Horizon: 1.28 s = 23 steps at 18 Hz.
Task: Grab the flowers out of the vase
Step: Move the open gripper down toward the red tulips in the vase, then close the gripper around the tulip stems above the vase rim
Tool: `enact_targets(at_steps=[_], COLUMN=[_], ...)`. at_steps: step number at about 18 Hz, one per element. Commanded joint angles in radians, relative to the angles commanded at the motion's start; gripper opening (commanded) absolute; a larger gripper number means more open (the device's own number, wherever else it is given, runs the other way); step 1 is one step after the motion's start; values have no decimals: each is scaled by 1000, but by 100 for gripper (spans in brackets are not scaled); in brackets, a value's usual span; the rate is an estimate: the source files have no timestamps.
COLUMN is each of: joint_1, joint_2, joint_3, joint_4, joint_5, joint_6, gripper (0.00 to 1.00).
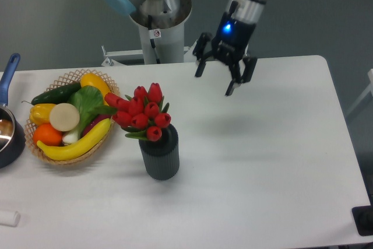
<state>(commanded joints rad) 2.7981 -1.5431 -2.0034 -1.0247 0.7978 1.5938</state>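
Looking at the fixed camera, you have the gripper (214, 79) hanging above the far side of the white table (274, 161), fingers spread apart, nothing between them, blue light lit on its body. Your flowers (141, 112) sit upright in the vase (159, 157), red buds bunched at its mouth, well apart from the gripper, nearer you and to its left. Just left of the vase you see the wicker basket (69, 79) of fruit and vegetables, and a blue-handled pot (8, 133) at the left edge.
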Motion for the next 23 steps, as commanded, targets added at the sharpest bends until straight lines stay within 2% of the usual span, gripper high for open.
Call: enact_targets(at_steps=[3, 8, 14, 23], joint_1=[-45, -109, -138, -163], joint_2=[-34, -118, -129, -147], joint_3=[12, 18, 15, 18], joint_4=[31, 138, 141, 140], joint_5=[-17, -69, -156, -149], joint_6=[0, -2, -23, -60], gripper=[100, 100, 100, 100])
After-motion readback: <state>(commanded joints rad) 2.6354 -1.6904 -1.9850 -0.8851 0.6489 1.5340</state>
